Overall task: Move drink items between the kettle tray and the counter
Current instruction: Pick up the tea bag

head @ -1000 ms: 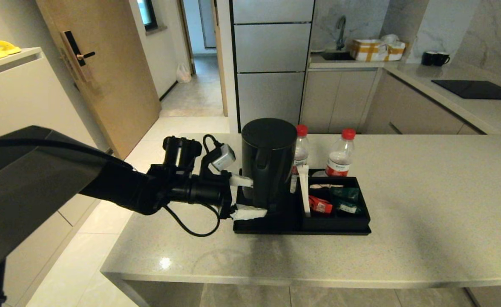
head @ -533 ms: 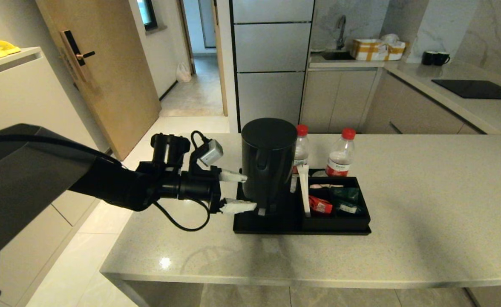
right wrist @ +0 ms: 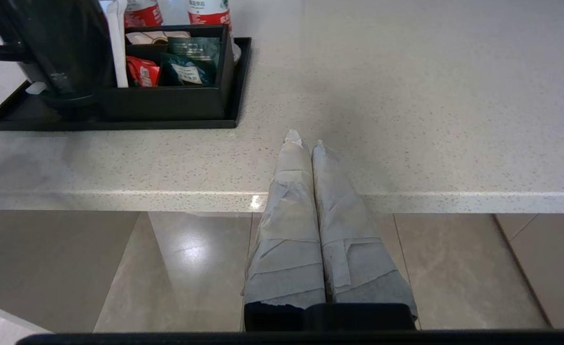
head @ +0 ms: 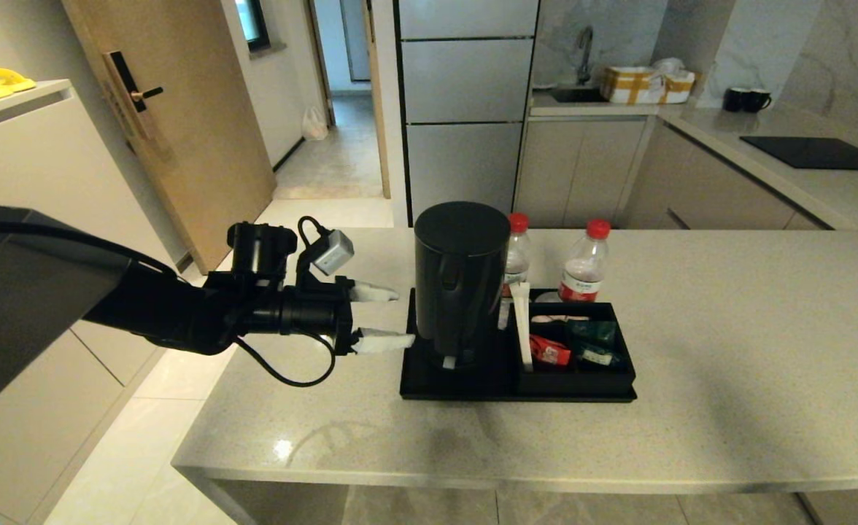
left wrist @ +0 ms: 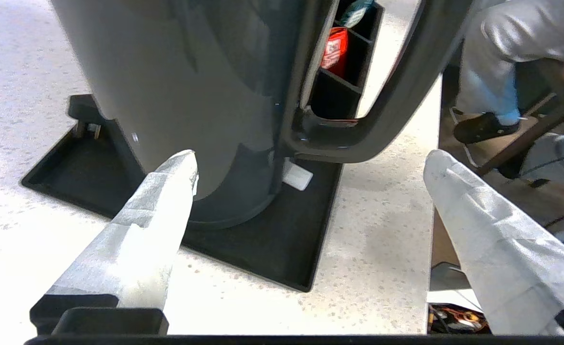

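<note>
Fingers of left gripper [head: 384, 317] spread wide, holding nothing, left of centre frame just beside kettle [head: 461, 281] | kettle upright on kettle tray [head: 473, 389], centre frame | right gripper [right wrist: 304, 140] fingers pressed together, empty, over counter [right wrist: 406, 120] edge

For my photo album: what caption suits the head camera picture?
Left gripper, fingers open, beside the black kettle on its tray.

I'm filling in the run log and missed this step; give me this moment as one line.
left gripper: open, beside kettle, not touching | kettle: upright on tray | right gripper: shut, parked at counter edge
</note>
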You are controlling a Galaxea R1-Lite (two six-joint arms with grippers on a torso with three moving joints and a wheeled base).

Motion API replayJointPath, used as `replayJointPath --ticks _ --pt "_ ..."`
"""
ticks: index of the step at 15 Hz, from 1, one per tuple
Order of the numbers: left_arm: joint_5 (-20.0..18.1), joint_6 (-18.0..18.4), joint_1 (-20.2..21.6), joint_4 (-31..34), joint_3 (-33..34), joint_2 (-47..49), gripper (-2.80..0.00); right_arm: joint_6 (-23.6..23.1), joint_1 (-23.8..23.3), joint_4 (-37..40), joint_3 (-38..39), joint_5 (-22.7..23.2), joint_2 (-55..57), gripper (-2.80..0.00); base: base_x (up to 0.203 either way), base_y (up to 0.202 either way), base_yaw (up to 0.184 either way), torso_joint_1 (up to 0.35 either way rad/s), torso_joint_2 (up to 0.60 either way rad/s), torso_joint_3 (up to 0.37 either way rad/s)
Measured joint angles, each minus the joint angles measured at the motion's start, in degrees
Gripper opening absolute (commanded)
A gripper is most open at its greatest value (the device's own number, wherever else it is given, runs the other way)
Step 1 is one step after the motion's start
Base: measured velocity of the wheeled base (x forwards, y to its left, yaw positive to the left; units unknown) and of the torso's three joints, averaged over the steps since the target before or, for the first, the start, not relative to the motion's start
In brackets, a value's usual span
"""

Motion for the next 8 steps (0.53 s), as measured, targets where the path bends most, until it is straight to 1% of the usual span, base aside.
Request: replayJointPath --ticks 3,4,8 --pt "-0.5 -0.1 4.5 0.3 1.4 -1.5 0.00 0.0 0.0 0.0 0.0 0.0 0.0 -2.80 0.000 0.000 0.000 0.000 0.00 0.000" --pt "-0.6 -0.6 6.4 0.4 2.3 -2.4 -2.80 0.0 0.0 0.0 0.0 0.0 0.0 -2.80 0.000 0.000 0.000 0.000 0.00 0.000" --pt "-0.5 -6.4 15.5 0.5 7.6 -8.8 -2.80 0.0 0.0 0.0 0.0 0.0 0.0 -2.80 0.000 0.000 0.000 0.000 0.00 0.000"
